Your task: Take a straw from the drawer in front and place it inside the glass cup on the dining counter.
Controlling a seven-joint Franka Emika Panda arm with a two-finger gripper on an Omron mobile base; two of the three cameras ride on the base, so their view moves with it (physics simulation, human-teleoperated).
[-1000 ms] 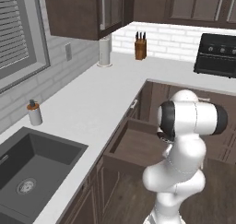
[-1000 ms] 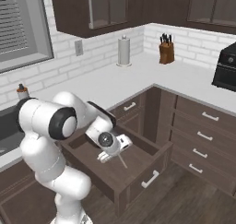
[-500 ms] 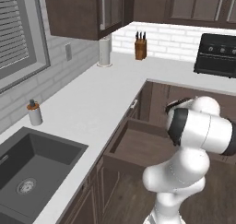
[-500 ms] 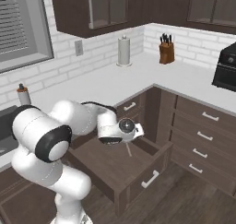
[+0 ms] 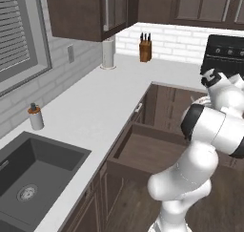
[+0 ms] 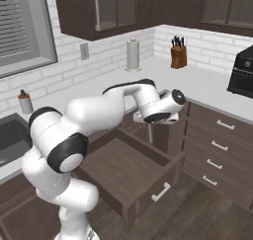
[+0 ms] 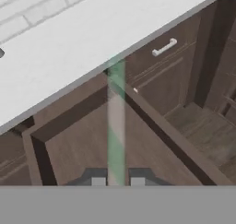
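**A:** Straw is pinched between the tool tips, the two dark tips pressed in on its upper end. In the hand view it runs up as a thin pale stick from between them, over the open drawer.

**B:** And the tool itself, where is it?

**A:** Lifted above the far right corner of the drawer, near the edge of the white counter. In the right base view the straw hangs down thin below the hand.

**B:** What worries you from here?

**A:** The grip is on a very thin stick held near one end. A quick swing toward the dining counter could let it pivot or slip out, I think. It could also catch the drawer wall or the counter edge if the arm moves sideways before it rises clear.

**B:** The glass cup?

**A:** I can't place it from here, so the aim comes later.
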